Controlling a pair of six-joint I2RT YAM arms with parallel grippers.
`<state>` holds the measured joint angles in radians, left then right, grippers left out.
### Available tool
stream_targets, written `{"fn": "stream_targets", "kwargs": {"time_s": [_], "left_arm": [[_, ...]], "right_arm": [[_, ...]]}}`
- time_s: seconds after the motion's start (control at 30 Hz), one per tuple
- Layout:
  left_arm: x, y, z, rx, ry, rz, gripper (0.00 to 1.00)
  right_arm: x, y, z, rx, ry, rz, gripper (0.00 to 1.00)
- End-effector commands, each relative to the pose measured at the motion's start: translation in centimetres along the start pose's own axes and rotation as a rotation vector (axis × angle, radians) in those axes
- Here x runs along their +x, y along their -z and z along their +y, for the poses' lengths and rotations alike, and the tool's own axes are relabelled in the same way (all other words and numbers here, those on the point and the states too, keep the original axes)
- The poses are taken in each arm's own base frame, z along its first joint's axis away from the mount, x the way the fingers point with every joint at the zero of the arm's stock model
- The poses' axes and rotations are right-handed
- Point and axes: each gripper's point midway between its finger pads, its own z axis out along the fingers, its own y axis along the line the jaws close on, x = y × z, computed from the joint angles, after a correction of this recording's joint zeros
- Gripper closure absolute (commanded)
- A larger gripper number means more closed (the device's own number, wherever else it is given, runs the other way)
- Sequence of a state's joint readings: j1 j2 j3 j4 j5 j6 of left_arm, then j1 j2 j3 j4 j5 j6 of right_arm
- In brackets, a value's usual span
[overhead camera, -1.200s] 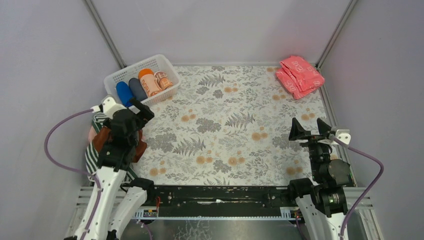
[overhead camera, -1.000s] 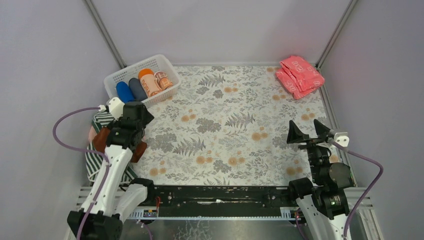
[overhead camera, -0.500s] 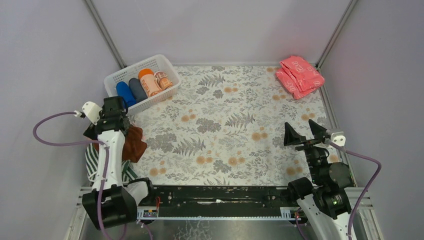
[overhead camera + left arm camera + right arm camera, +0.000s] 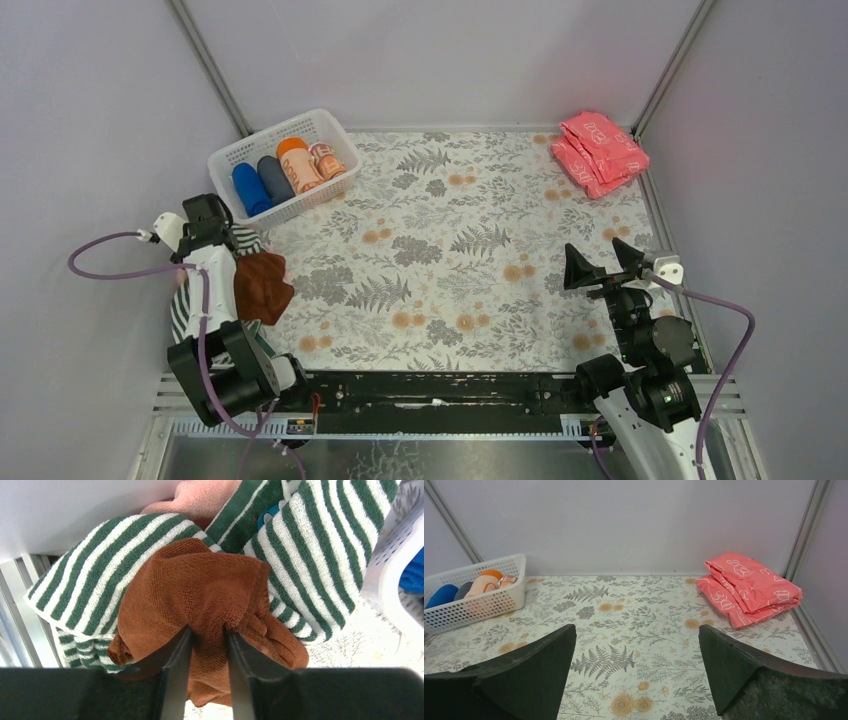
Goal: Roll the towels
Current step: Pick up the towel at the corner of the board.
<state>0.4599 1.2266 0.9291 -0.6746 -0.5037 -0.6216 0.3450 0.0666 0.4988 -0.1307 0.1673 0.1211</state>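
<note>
Floral table (image 4: 450, 300), left of frame: left gripper (image 4: 207, 635) pinches the brown towel (image 4: 200, 590) (atop the striped towel (image 4: 310, 555)), while right gripper (image 4: 636, 630) stands spread wide.

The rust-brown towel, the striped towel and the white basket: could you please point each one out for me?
rust-brown towel (image 4: 200, 587): left wrist view, on its bunched middle.
striped towel (image 4: 85, 580): left wrist view, on its left flap.
white basket (image 4: 479, 605): right wrist view, on its near mesh wall.
</note>
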Motion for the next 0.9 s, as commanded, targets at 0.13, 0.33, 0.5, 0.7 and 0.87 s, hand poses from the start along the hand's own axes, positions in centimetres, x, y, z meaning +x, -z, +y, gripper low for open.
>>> {"fn": "stream_targets", "kwargs": {"time_s": [0.13, 0.33, 0.5, 0.7, 0.87], "left_arm": [[-1.9, 2.1, -2.4, 0.164, 0.025, -0.020, 0.98], [-4.3, 6.7, -3.7, 0.303, 0.047, -0.071, 1.00], [-4.3, 11.0, -6.7, 0.489, 0.011, -0.056, 1.00], [-0.9, 19.2, -13.1, 0.794, -0.118, 0.017, 1.00], [3.3, 27.8, -18.5, 1.077, -0.245, 0.091, 1.00]], "right_arm": [[-0.9, -0.1, -0.3, 0.017, 0.009, -0.026, 0.01], [-0.8, -0.2, -0.2, 0.013, 0.010, -0.021, 0.01], [-0.7, -0.3, -0.2, 0.015, 0.011, -0.011, 0.01], [-0.5, -0.4, -0.2, 0.013, 0.014, 0.002, 0.01], [-0.3, -0.5, -0.2, 0.018, 0.019, 0.019, 0.01]]}}
